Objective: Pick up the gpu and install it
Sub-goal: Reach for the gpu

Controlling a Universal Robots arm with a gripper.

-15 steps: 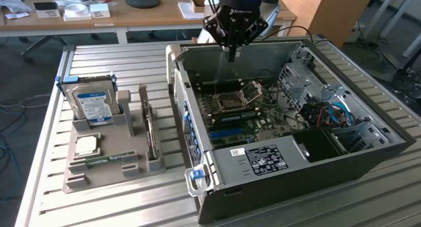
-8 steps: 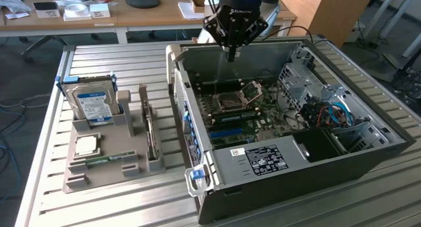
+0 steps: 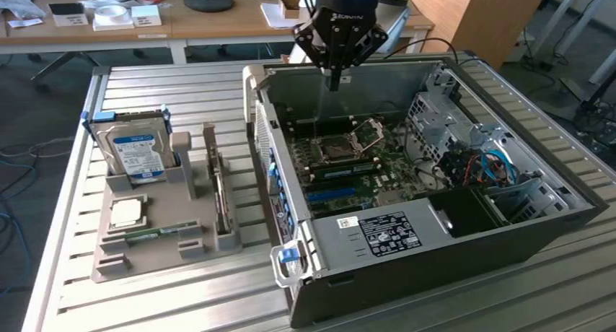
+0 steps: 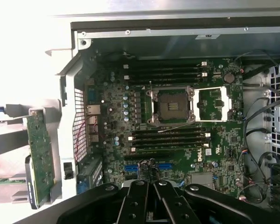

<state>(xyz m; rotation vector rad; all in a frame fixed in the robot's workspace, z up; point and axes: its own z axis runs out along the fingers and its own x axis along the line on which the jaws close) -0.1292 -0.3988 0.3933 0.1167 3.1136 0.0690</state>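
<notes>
Where the gripper (image 3: 333,84) hung: above the open computer case (image 3: 500,245) (over its motherboard (image 3: 371,167)).
Its jaws: were pressed together, held nothing.
The gpu (image 3: 222,195): stood on edge in the grey tray (image 3: 154,256).

Black gripper (image 3: 334,84); green motherboard (image 3: 371,166); hard drive (image 3: 135,148) label blue-white; gpu (image 3: 223,195) seemingly dark.

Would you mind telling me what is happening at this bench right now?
The robot arm's gripper hangs shut over the open computer case, above the motherboard, and I can see nothing held in it. The gpu stands on edge in the grey parts holder at the exterior view's left, near the hard drive, untouched. It has not yet been picked up or installed.
</notes>
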